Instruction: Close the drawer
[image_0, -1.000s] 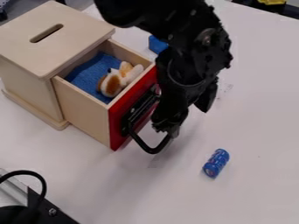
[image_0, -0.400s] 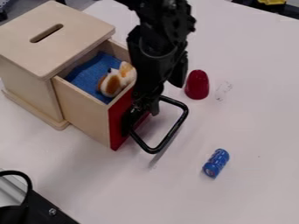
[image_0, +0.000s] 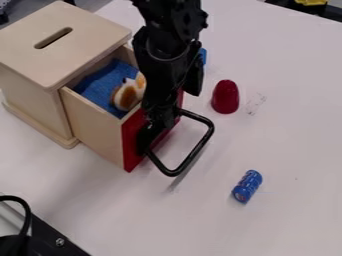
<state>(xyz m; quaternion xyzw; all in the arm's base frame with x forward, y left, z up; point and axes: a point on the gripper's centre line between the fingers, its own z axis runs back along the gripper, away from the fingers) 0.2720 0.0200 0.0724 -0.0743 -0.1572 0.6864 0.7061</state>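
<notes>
Red-fronted, the drawer (image_0: 93, 127) juts from its wooden box (image_0: 87, 50) toward roughly four o'clock. My end effector (image_0: 177, 111), fingers spread, sits at its front by the black handle (image_0: 198, 149); an off-centre push could skew and jam it, or the handle snag me

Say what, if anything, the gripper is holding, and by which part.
Nothing: the gripper is at the red drawer front, by the black handle, with its fingers spread.
</notes>
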